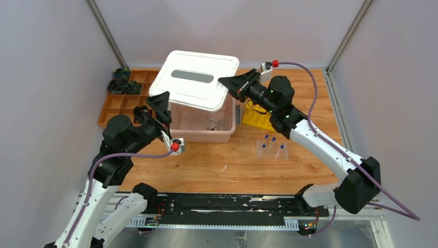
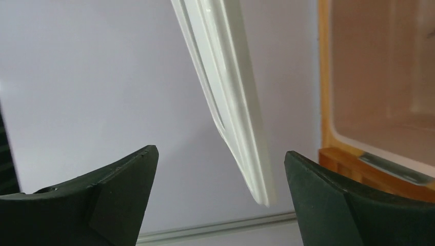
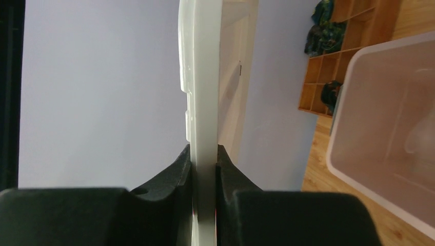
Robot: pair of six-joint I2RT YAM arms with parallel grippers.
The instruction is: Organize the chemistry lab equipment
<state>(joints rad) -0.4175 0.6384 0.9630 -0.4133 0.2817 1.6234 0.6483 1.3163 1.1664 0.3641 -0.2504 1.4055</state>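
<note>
Lid (image 1: 206,94) over bin (image 1: 201,135) — rack (image 1: 254,120) right.

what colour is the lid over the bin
White lid with a grey oblong on top; best seen in the top external view.

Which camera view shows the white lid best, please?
The top external view: the whole white lid shows there, tilted above the pink bin. The right wrist view shows only its edge, pinched by the right gripper. The left wrist view shows one corner ahead of the open left gripper.
</note>
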